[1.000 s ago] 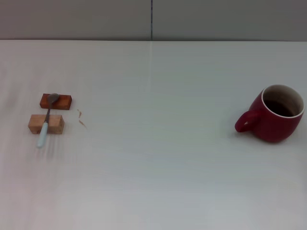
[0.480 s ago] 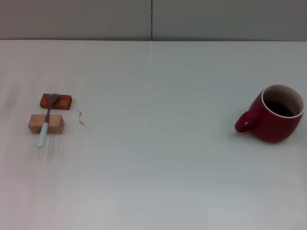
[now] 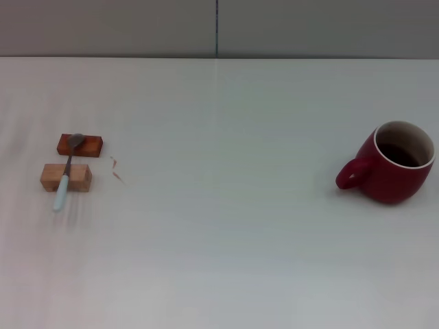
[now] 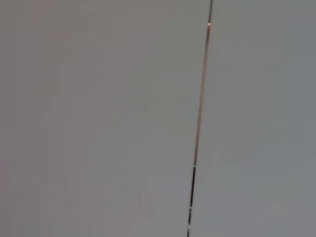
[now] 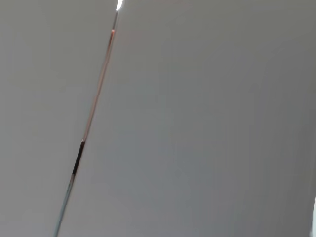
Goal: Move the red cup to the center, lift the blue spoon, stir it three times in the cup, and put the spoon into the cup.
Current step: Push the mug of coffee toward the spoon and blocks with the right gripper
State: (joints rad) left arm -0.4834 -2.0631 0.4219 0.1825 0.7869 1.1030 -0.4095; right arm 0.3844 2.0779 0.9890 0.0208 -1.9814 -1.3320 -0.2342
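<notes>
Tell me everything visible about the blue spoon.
The blue spoon is small and slim, with a pale light-blue handle and a grey, metal-looking stem and bowl. It lies on the robot's left side of the white table, bridging two small wooden blocks: the bowl rests on the reddish-brown block farther from the robot, the stem crosses the lighter tan block, and the handle tip slopes down toward the tabletop on the near side. No end effector is near it, and the red cup stands far off to the right.
</notes>
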